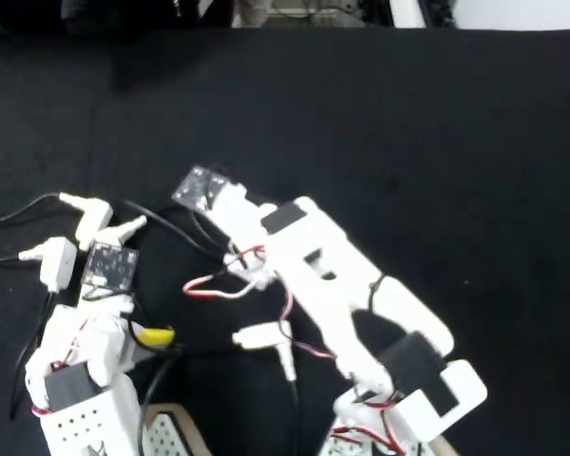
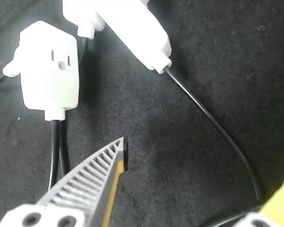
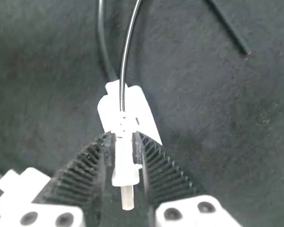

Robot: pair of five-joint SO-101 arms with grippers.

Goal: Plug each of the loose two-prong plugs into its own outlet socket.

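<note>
In the right wrist view my right gripper [image 3: 124,158] is shut on a white two-prong plug [image 3: 125,113], whose black cord [image 3: 128,52] leads away over the black cloth. From above, the right arm [image 1: 304,256] stretches to the table's left middle. In the left wrist view a white outlet socket [image 2: 49,71] lies face up just beyond my left gripper [image 2: 203,161], which is open with nothing between its fingers [image 2: 92,182]. Beside the socket lies another white plug body [image 2: 128,28] with a black cord. The high view shows the sockets [image 1: 55,261] and plug [image 1: 123,229] clustered at the left.
Black cords [image 1: 14,217] run off the left edge of the black table [image 1: 437,142]. Red and white arm wires [image 1: 218,285] hang between the arms. A white connector [image 1: 259,334] lies near the front middle. The right and far parts of the table are bare.
</note>
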